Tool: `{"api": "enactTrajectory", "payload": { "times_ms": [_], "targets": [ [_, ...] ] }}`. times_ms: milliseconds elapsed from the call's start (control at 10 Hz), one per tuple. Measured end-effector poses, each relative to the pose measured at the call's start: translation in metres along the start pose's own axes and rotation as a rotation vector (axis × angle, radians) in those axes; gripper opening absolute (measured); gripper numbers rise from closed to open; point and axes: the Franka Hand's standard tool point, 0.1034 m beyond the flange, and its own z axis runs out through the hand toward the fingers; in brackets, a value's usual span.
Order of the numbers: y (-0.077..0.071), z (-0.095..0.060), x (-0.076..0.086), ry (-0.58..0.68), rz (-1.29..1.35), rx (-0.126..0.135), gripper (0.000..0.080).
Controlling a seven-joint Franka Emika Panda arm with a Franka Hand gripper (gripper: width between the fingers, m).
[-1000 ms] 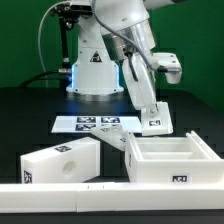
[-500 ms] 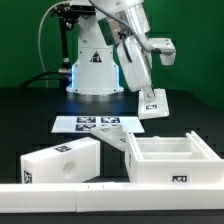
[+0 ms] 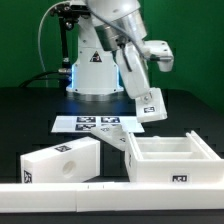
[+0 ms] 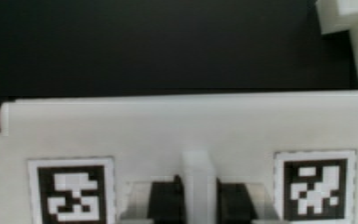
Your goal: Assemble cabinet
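The exterior camera faced the robot base (image 3: 92,70) across the table (image 3: 30,110) from mid distance; the wrist camera looked closely at the cabinet panel (image 4: 176,125), which both views shared.

The arm (image 3: 122,32) hangs raised, wrist tilted, pincer (image 3: 143,96) seemingly clamped shut.

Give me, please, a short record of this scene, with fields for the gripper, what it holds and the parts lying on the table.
gripper: shut on the panel
panel: white, tagged, held tilted above the table, clear of the other parts
open box: white, on the table at the exterior view's right, opening upward
block: white, lying to the exterior view's left of the open box
marker board: flat on the table behind both
rail: long and low, across the front
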Motion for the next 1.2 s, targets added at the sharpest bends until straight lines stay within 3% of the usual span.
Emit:
{"api": "enactTrajectory", "payload": {
  "times_ms": [200,400,500,900,1200],
  "targets": [
    [0.000,-0.018,0.010,-0.026,-0.026,-0.073,0.0067],
    [0.001,-0.008,0.009,0.021,-0.010,-0.033,0.0067],
    [0.003,-0.009,0.009,0.014,-0.015,-0.045,0.0067],
    [0.002,-0.006,0.007,0.040,-0.007,-0.047,0.0067],
    [0.001,0.000,-0.001,0.177,-0.008,-0.050,0.0067]
  ]
}}
